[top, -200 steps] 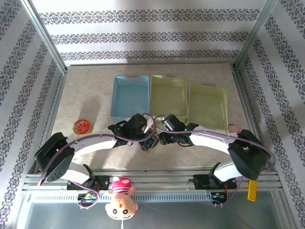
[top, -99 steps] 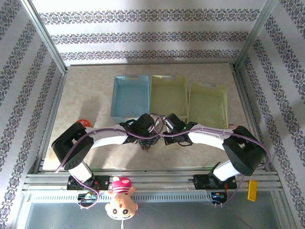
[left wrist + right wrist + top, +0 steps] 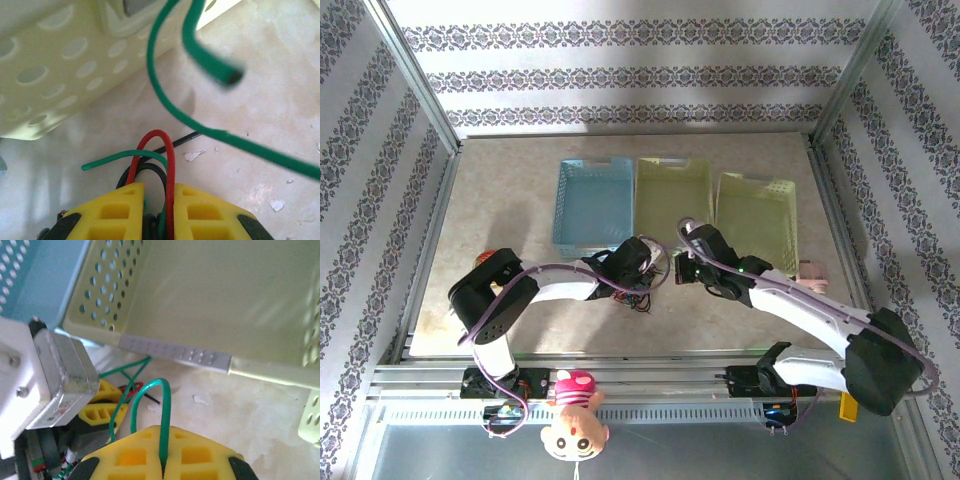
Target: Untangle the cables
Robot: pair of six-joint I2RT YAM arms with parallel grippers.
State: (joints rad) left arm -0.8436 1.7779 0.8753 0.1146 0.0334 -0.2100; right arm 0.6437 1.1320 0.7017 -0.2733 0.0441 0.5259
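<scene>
Grips the cables (image 3: 157, 132) in the left tool (image 3: 159, 205), its yellow halves drawn together on the red cable (image 3: 170, 160), green cable (image 3: 260, 150) and black cable (image 3: 180, 140), low over the worktop (image 3: 260, 90) just beside the yellow-green basket (image 3: 55, 75). Pinches a loop of green cable in the right tool (image 3: 162, 460), clamped tight between its fingers (image 3: 125, 455). Holds both tools near each other at mid worktop, in front of the middle yellow-green basket.
</scene>
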